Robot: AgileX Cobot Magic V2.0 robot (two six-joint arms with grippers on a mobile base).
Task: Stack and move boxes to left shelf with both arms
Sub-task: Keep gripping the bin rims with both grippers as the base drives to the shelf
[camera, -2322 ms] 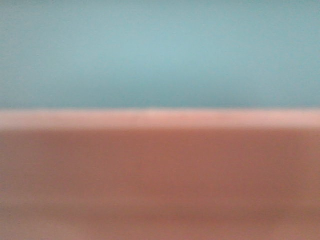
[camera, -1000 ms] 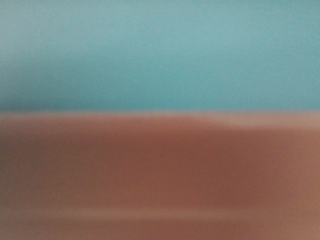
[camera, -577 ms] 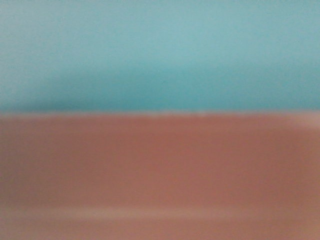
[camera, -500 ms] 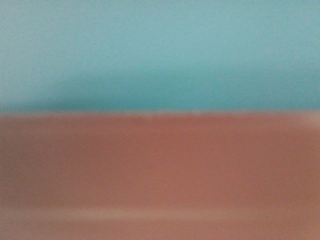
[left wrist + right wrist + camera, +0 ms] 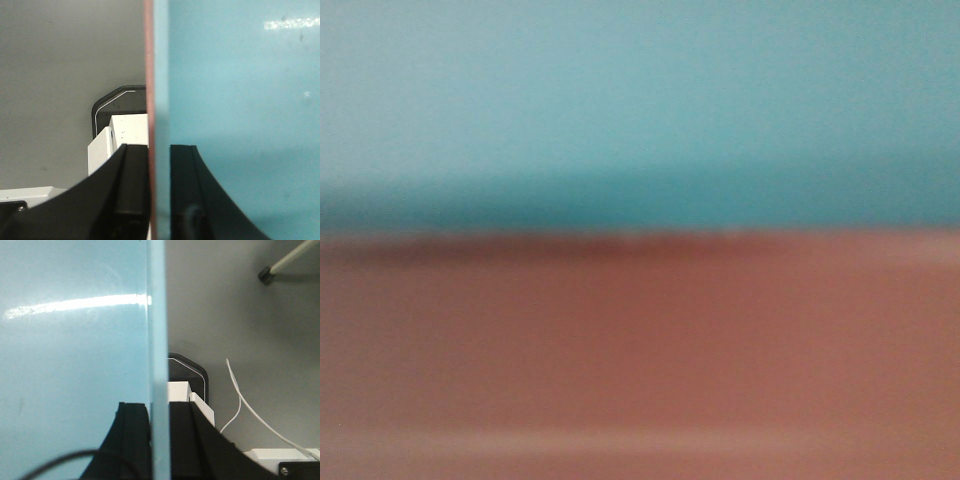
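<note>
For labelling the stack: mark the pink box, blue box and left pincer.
pink box (image 5: pixel 148 60), left wrist view, thin wall edge.
blue box (image 5: pixel 75 365), right wrist view, broad flat face.
left pincer (image 5: pixel 159 148), left wrist view, midway between fingertips.

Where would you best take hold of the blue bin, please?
Grip the blue bin by its thin, flat side walls, one finger inside, one outside: left end effector from one side, pinching the wall of the pink bin too, right end effector from the opposite side.
</note>
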